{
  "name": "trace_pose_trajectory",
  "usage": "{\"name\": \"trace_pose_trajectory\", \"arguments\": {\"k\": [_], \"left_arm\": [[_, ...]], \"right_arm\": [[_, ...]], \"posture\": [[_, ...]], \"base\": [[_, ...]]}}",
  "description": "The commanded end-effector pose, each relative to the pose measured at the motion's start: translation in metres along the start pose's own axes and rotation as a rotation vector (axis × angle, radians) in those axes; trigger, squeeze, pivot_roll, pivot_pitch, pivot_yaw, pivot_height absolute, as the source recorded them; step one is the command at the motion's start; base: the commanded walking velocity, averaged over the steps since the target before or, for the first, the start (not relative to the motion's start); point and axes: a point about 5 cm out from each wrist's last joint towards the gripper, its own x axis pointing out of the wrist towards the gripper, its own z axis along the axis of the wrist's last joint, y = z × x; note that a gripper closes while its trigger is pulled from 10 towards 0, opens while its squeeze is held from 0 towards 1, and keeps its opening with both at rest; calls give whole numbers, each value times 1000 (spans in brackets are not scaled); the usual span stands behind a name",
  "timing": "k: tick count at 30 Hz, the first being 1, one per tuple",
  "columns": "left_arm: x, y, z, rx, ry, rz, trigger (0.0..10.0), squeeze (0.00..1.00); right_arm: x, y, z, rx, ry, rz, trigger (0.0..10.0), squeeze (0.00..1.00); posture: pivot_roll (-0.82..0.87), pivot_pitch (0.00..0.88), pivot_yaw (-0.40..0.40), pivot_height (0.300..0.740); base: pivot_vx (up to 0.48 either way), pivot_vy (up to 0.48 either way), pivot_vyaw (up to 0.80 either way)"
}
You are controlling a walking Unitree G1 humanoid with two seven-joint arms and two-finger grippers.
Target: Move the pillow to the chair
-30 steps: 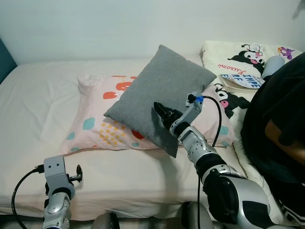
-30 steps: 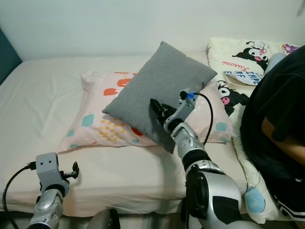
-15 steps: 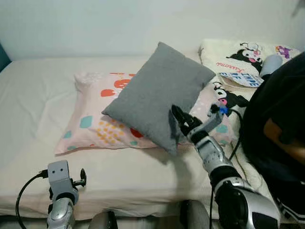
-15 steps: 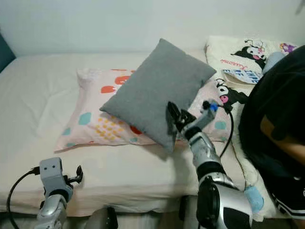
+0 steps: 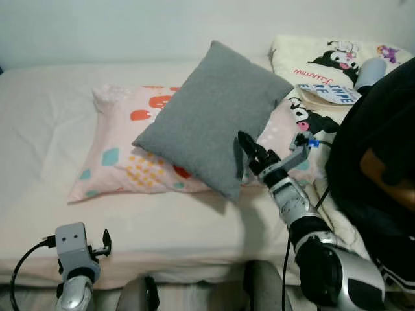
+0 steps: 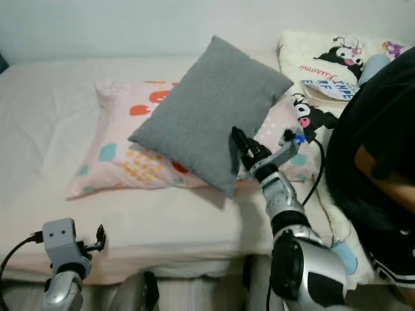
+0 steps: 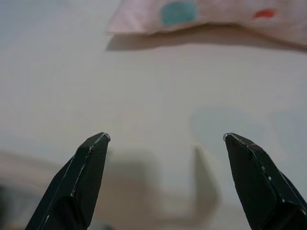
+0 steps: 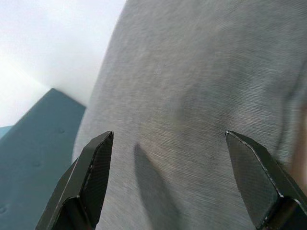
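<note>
**Cream bed, grey pillow under the right gripper**

Cream bed sheet (image 5: 39, 129) across the whole foreground, pale wall behind

Nearest, low at the bed's front edge: left gripper (image 7: 165, 139) hanging idle over bare sheet, jaws spread wide, a corner of the patterned pillow (image 5: 123, 152) just ahead of them in the wrist view

Further in, right of centre: right gripper (image 5: 251, 153) reaching up from the silver arm, jaws spread wide, fingertips (image 8: 103, 143) right at the lower right side of the grey pillow (image 5: 211, 116); touching or a hair apart, cannot tell

Grey pillow propped at a tilt, lower corner toward the bed's front, resting on the pink patterned pillow lying flat beneath it

To the right, beside the arm: a person in dark clothing (image 5: 379, 155)

Farthest back, at the right corner by the wall: cream pillow with cartoon prints (image 5: 324, 61)
</note>
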Motion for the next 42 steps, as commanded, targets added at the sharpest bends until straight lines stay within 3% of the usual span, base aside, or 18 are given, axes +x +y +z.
{"name": "trace_pose_trajectory", "arguments": {"k": [1,4,5,7,8,13,20,24,26,31,37,42], "left_arm": [[-6,4,-4,8,21,5,10000,0],[-9,5,-3,12,20,5,10000,0],[-9,5,-3,13,20,6,10000,0],[-10,5,-3,13,20,6,10000,0],[-10,5,-3,13,21,5,10000,0],[-8,0,2,6,22,-1,10000,0],[-6,-4,4,0,29,-5,10000,0],[7,-13,12,-27,9,-2,10000,0],[9,-15,13,-31,6,-2,10000,0],[19,-18,20,-52,4,8,10000,0],[40,-35,31,-56,39,13,10000,0],[46,-42,33,-59,49,-4,10000,0]], "right_arm": [[3,5,-12,31,41,7,10000,0],[9,13,-13,30,48,36,10000,0],[13,18,-15,18,59,48,4667,0],[15,21,-17,10,67,56,4667,0],[18,25,-18,8,75,67,0,0],[24,35,-20,4,91,97,0,0],[25,35,-18,1,87,94,0,0],[29,44,-15,-104,118,177,0,0],[30,46,-14,-113,113,192,0,0],[38,61,-4,-149,92,275,0,0],[44,91,16,-122,-19,492,0,0],[43,102,22,-138,-66,548,0,0]], "posture": [[59,299,-11,565],[64,302,-10,565],[64,302,-11,565],[64,301,-10,565],[63,298,-13,565],[60,281,-18,565],[56,264,-25,565],[39,204,-40,565],[36,195,-41,565],[20,152,-40,565],[-3,84,-21,589],[-13,50,-8,604]], "base": [[0,0,0],[0,0,0],[0,0,0],[0,0,0],[0,0,0],[0,0,0],[0,0,0],[0,0,0],[0,0,0],[0,0,0],[0,0,0],[0,0,0]]}}
